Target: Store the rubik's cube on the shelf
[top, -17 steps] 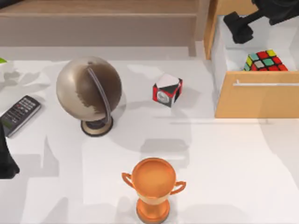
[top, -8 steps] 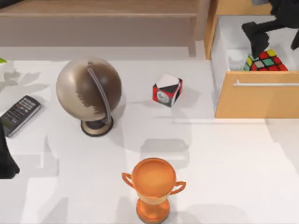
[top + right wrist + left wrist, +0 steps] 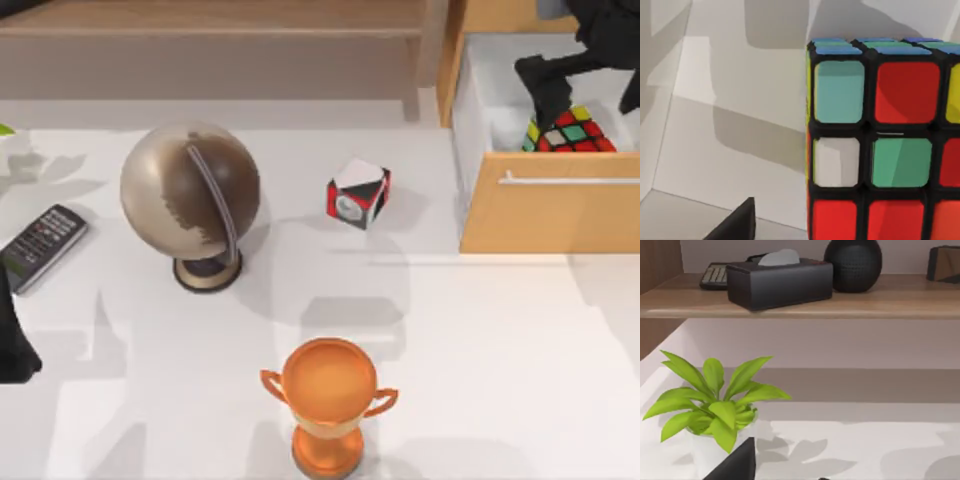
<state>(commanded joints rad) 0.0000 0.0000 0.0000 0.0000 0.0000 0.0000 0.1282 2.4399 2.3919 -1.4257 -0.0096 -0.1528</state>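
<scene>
The rubik's cube (image 3: 570,132) lies in the open drawer of the orange-tan cabinet (image 3: 545,215) at the right, close to the drawer's front. My right gripper (image 3: 553,98) hangs just over the cube's back-left corner. In the right wrist view the cube (image 3: 880,145) is very close, and one dark fingertip (image 3: 735,222) stands apart from it with a gap between, so the gripper is open and holds nothing. The shelf (image 3: 210,18) runs along the back left; its board (image 3: 840,302) also appears in the left wrist view. My left gripper (image 3: 10,345) is parked at the left edge.
On the table stand a globe (image 3: 192,195), a red-black-white dial cube (image 3: 358,192), an orange trophy (image 3: 328,400) and a remote (image 3: 40,245). A tissue box (image 3: 780,282), a black sphere (image 3: 852,262) and a keyboard (image 3: 714,275) sit on the shelf, with a potted plant (image 3: 715,405) below.
My right gripper has moved right from the drawer's back-left part to the cube, then settled slightly lower. The cube and the left arm have not moved.
</scene>
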